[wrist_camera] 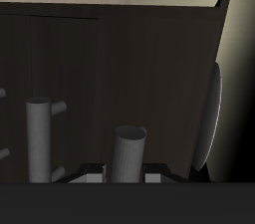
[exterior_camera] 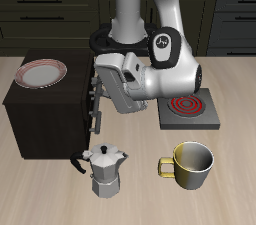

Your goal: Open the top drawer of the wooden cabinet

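The wooden cabinet [exterior_camera: 45, 119] stands toward one end of the table, very dark brown. Its three drawer fronts face the robot arm. My gripper [exterior_camera: 97, 86] is pressed up against the top drawer [exterior_camera: 87, 77], level with its small grey bar handle. In the wrist view that handle [wrist_camera: 130, 153] is a grey bar rising between my two fingertips, and my gripper [wrist_camera: 125, 174] is open around it. The top drawer's front [wrist_camera: 169, 89] fills the view behind it and looks flush with the cabinet. A lower drawer's handle [wrist_camera: 40, 138] shows beside it.
A red-rimmed white plate [exterior_camera: 42, 72] lies on the cabinet's top, its edge [wrist_camera: 211, 118] seen in the wrist view. A silver moka pot [exterior_camera: 103, 172] and a yellow mug [exterior_camera: 190, 164] stand near the front edge. A stove burner [exterior_camera: 188, 109] lies beside the arm.
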Robot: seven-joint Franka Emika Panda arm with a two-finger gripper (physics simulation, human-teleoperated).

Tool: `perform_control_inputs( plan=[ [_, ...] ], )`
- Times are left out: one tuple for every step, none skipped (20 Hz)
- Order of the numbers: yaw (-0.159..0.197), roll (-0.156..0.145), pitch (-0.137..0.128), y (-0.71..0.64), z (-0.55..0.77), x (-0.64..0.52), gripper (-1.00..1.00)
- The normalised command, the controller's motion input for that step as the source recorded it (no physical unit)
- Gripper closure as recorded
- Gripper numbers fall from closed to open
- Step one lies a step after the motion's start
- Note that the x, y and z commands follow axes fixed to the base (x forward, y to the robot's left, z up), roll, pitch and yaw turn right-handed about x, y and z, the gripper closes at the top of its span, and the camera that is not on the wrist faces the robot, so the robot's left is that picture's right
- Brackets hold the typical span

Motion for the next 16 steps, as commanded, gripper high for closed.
perform_control_inputs(
  plan=[
    [-0.002, -0.008, -0.001, 0.17, 0.02, -0.06, 1.00],
    [-0.008, 0.068, -0.007, 0.39, 0.05, 0.06, 1.00],
    [0.050, 0.026, -0.037, 0.33, 0.01, 0.07, 1.00],
    [-0.005, 0.059, 0.016, 0.41, -0.03, 0.08, 1.00],
    [0.038, 0.106, -0.056, 0.52, 0.07, 0.12, 1.00],
    [-0.008, 0.046, 0.004, 0.36, -0.03, 0.08, 1.00],
    [-0.003, 0.087, -0.005, 0.48, 0.03, 0.08, 1.00],
    [0.030, 0.098, -0.060, 0.59, 0.04, -0.11, 1.00],
    [-0.021, 0.006, 0.036, 0.36, -0.03, -0.12, 1.00],
    [0.020, 0.124, -0.048, 0.84, 0.06, -0.03, 1.00],
    [0.016, 0.074, -0.029, 0.51, 0.01, 0.01, 1.00],
    [-0.001, 0.086, 0.009, 0.28, 0.04, -0.01, 1.00],
    [-0.007, 0.004, 0.004, 0.32, 0.05, -0.09, 1.00],
    [0.004, 0.064, -0.021, 0.42, 0.06, -0.01, 1.00],
    [-0.021, 0.063, 0.004, 0.38, 0.06, -0.06, 1.00],
    [0.005, 0.032, -0.020, 0.45, 0.03, -0.05, 1.00]
  ],
)
